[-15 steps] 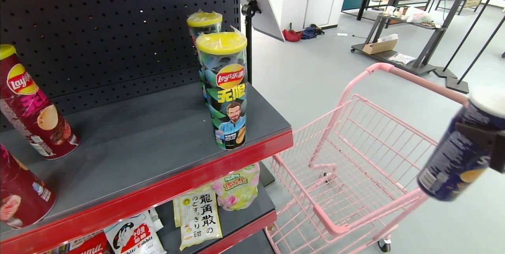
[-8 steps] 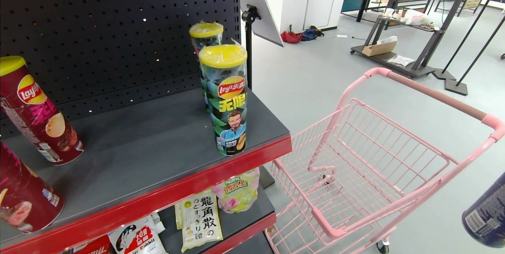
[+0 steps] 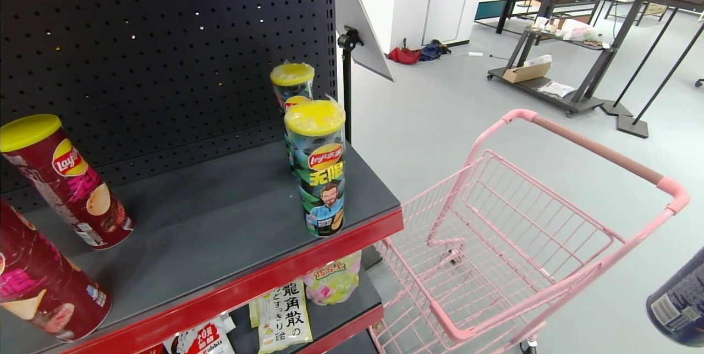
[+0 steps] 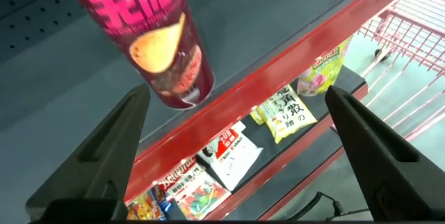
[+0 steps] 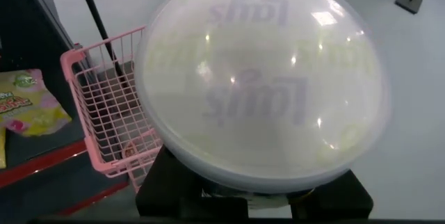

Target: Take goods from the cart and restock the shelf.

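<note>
A blue can (image 3: 679,310) was seen at the far right of the head view, low beside the pink cart (image 3: 594,148) and well apart from the shelf (image 3: 220,222). In the right wrist view its clear lid (image 5: 261,92) was turned toward the camera, and the right gripper (image 5: 250,197) was closed on the can just below that lid. The left gripper (image 4: 236,93) was held in front of the shelf's red edge with its two fingers (image 4: 104,154) spread wide and nothing between them; a red can (image 4: 149,36) stood on the shelf just beyond it. On the shelf, two green cans with yellow lids were placed upright near the right end, one (image 3: 319,172) at the front edge and one (image 3: 291,87) behind it. Two red cans (image 3: 66,183) (image 3: 38,288) were set at the left end. Snack bags (image 3: 283,315) were laid on the lower shelf.
</note>
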`<state>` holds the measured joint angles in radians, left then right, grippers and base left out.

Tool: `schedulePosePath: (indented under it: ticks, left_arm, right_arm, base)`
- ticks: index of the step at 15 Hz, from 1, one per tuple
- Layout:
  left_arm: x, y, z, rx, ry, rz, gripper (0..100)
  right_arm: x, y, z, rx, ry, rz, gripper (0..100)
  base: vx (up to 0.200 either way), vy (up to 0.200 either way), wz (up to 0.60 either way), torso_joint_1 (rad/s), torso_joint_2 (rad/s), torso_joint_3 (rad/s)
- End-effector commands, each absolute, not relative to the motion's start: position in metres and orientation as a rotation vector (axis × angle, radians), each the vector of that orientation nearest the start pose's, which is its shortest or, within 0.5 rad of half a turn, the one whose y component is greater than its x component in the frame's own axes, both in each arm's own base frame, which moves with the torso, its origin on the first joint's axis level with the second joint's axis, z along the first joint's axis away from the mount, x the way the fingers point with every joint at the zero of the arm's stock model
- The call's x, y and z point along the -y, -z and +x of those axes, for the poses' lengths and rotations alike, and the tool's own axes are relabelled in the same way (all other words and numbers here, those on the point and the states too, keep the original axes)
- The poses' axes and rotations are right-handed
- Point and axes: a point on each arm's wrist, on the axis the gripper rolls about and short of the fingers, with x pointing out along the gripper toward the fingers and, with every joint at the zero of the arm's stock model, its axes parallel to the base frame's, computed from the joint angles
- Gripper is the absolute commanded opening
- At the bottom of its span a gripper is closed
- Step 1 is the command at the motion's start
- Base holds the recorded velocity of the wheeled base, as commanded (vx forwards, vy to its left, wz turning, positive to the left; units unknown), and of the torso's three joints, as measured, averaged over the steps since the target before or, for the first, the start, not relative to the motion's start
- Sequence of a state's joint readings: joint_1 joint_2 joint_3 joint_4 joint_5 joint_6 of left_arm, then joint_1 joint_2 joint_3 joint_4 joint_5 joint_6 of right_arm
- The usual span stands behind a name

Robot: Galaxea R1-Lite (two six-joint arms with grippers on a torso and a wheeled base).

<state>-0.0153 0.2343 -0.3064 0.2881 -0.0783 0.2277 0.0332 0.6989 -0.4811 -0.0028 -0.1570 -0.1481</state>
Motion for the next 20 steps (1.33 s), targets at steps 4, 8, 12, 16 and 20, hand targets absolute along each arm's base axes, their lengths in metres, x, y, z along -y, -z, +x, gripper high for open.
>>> schedulePosePath:
  ticks: [4,8,12,16,20]
  left_arm:
    - [0.001,-0.136,-0.023,-0.202,0.112,0.22,100]
    - [0.001,-0.136,-0.024,-0.201,0.112,0.22,100]
    - [0.001,-0.136,-0.024,-0.199,0.112,0.221,100]
    - [0.001,-0.135,-0.024,-0.202,0.111,0.223,100]
    - [0.0,-0.132,-0.023,-0.219,0.053,0.307,100]
  right_arm:
    - [0.001,-0.204,0.058,-0.236,0.105,-0.17,0]
    - [0.002,-0.198,0.056,-0.246,0.104,-0.171,0]
    - [0.002,-0.195,0.055,-0.255,0.102,-0.172,0]
    - [0.001,-0.189,0.054,-0.259,0.098,-0.173,0]
    - [0.002,-0.185,0.045,-0.233,0.097,-0.171,0]
  base:
    - [0.0,0.0,0.0,0.162,-0.37,-0.215]
    - [0.0,0.0,0.3,0.028,-0.06,-0.035]
    - [0.0,0.0,0.6,0.008,-0.01,0.0]
    - [0.0,0.0,0.6,0.002,0.0,0.001]
    - [0.0,0.0,0.0,0.0,0.0,0.0]
